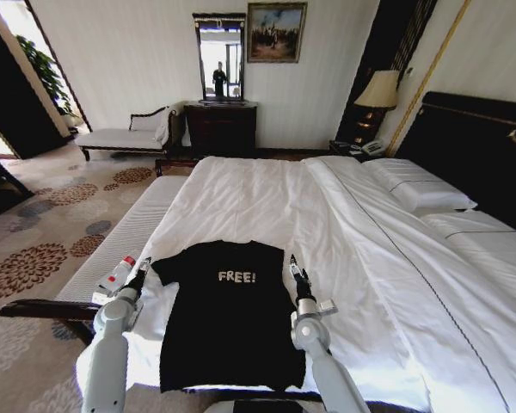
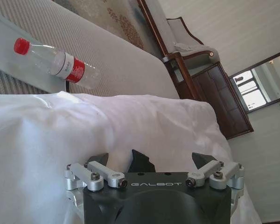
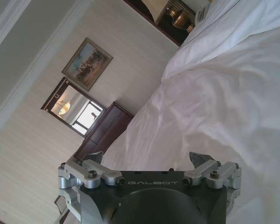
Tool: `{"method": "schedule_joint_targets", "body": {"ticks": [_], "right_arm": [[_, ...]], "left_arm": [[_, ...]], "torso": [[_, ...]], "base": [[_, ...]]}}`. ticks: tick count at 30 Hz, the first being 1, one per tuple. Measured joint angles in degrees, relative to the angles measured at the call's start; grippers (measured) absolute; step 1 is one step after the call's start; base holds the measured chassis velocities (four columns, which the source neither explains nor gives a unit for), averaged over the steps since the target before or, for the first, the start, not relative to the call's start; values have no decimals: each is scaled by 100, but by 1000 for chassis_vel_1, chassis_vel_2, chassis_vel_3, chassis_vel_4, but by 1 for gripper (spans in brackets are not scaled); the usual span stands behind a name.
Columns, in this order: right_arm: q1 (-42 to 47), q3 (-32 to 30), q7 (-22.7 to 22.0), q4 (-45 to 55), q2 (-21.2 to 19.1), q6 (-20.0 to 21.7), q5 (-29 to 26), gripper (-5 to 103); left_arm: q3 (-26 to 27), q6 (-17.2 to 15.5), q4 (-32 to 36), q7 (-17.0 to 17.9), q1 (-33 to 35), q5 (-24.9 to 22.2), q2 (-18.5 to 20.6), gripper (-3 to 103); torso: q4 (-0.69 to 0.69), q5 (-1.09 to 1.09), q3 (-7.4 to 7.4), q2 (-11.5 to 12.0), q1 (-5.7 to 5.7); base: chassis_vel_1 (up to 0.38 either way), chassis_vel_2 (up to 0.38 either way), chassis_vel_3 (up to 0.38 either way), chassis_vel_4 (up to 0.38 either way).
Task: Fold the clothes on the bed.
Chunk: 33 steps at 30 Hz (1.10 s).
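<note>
The clothes are one black T-shirt (image 1: 228, 323) with white "FREE!" lettering, lying flat and face up near the front edge of the bed (image 1: 267, 194). My left gripper (image 1: 142, 272) hovers at the shirt's left sleeve, and my right gripper (image 1: 297, 269) at its right sleeve. In the left wrist view the left gripper (image 2: 151, 161) is open over white sheet, with a small dark shape between its fingers that I cannot identify. The right gripper (image 3: 147, 158) in its wrist view is open above bare white linen.
A water bottle (image 1: 119, 274) with a red cap (image 2: 21, 45) lies on the long white-cushioned bench (image 1: 133, 228) left of the bed. Pillows (image 1: 421, 194) and the dark headboard (image 1: 482, 146) are at the right. A chaise (image 1: 125, 136) and dresser (image 1: 221, 127) stand at the far wall.
</note>
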State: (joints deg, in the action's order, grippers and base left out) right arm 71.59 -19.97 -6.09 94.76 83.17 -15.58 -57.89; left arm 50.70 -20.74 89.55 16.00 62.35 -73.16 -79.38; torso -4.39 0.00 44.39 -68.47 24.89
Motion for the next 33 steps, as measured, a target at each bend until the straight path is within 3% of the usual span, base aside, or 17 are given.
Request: {"method": "schedule_joint_targets", "body": {"ticks": [5, 10, 12, 16, 22, 23, 26, 29, 33], "right_arm": [[15, -7, 85, -35, -20, -44, 81, 100], [45, -30, 166, 6, -39, -65, 92, 100], [64, -48, 214, 21, -50, -87, 100, 100], [67, -60, 225, 55, -86, -89, 96, 100], [4, -72, 228, -49, -130, -89, 93, 100], [-6, -62, 220, -26, -135, -87, 91, 100], [-36, -43, 210, -13, -136, -78, 91, 100], [-89, -26, 191, -27, -137, -66, 92, 100], [-103, -19, 177, -30, -137, -58, 92, 100]], "left_arm": [[-92, 0, -183, -331, -118, 35, 53, 100], [-153, 45, -323, -389, -302, 222, 56, 103], [-187, 61, -385, -372, -335, 370, 53, 96], [-204, 75, -404, -366, -335, 484, 27, 93], [-207, 91, -457, -405, -317, 542, -21, 77], [-206, 108, -458, -429, -316, 522, -37, 67], [-205, 133, -486, -439, -329, 505, -54, 61], [-206, 151, -582, -439, -386, 514, -71, 45], [-216, 152, -627, -438, -416, 545, -80, 34]], "torso": [[2, 0, 0, 0, 0], [0, 1, 0, 0, 0], [0, 1, 0, 0, 0], [1, 0, 0, 0, 0], [1, 1, 0, 0, -1], [1, 0, 0, 0, -1], [1, 1, 0, 0, -1], [1, 0, 0, 0, -1], [1, 0, 0, 0, -1]], "base": [[0, 0, 0, 0], [0, 0, 0, 0], [0, 0, 0, 0], [0, 0, 0, 0], [0, 0, 0, 0], [0, 0, 0, 0], [0, 0, 0, 0], [0, 0, 0, 0], [0, 0, 0, 0]]}}
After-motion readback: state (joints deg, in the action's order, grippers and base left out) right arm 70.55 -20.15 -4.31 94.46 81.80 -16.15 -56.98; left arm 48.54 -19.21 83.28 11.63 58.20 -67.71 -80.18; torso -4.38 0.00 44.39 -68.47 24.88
